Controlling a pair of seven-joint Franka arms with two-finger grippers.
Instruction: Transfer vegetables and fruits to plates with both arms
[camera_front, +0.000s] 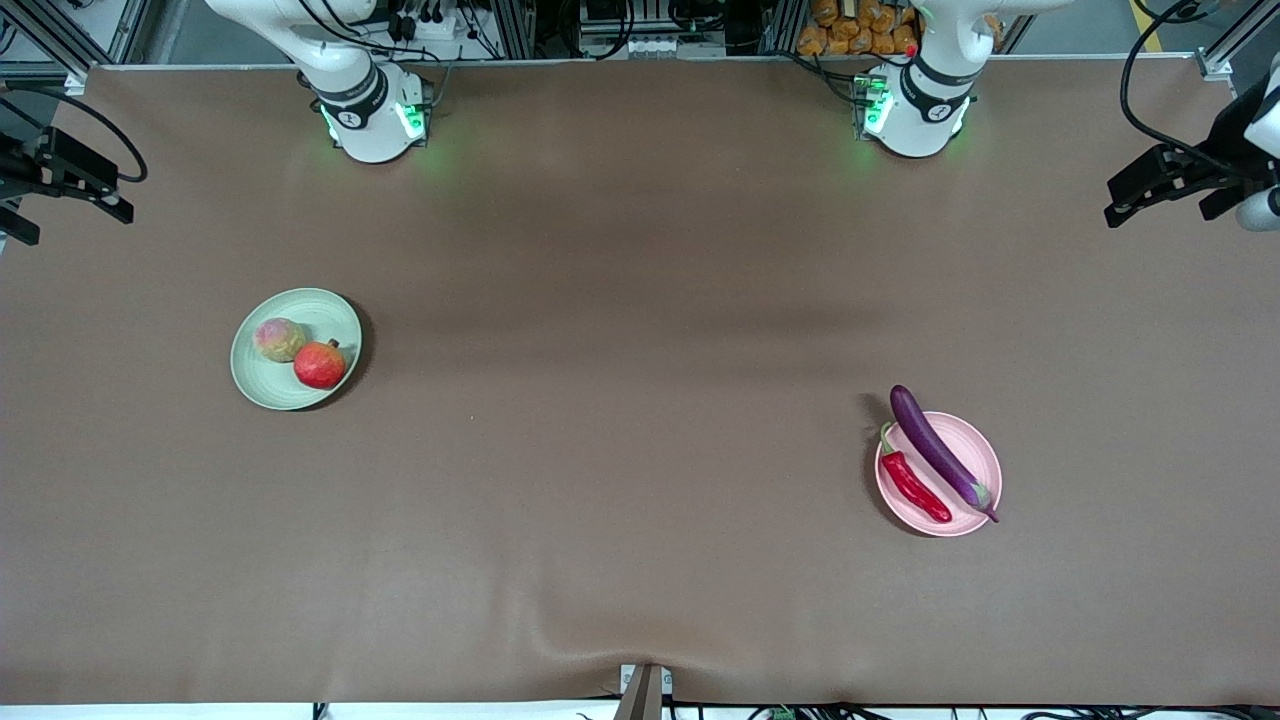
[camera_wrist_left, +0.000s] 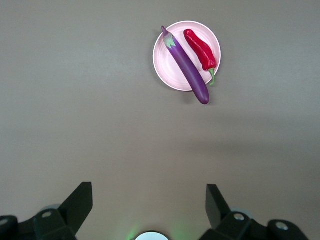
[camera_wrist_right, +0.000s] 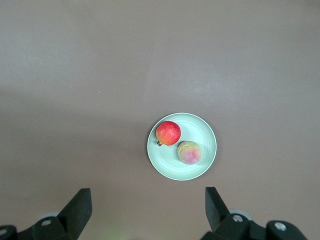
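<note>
We are seeing the pomegranate (camera_front: 319, 364) and peach (camera_front: 279, 339) lying on the green plate (camera_front: 262, 385) and the eggplant (camera_front: 938, 451) and chili pepper (camera_front: 914, 485) on the pink plate (camera_front: 980, 451), both plates well in from the table (camera_front: 640, 420) edges, so we are holding the left gripper (camera_wrist_left: 149, 205) and right gripper (camera_wrist_right: 148, 206) high above the table with jaws released, keeping them clear.

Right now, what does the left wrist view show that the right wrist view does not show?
Only the left wrist view: the pink plate with the eggplant and the chili on it, and the left gripper, open, empty, high over bare table.

Only the right wrist view: the green plate holding the pomegranate and the peach, and the right gripper, likewise open and empty.

Both: the brown table.
</note>
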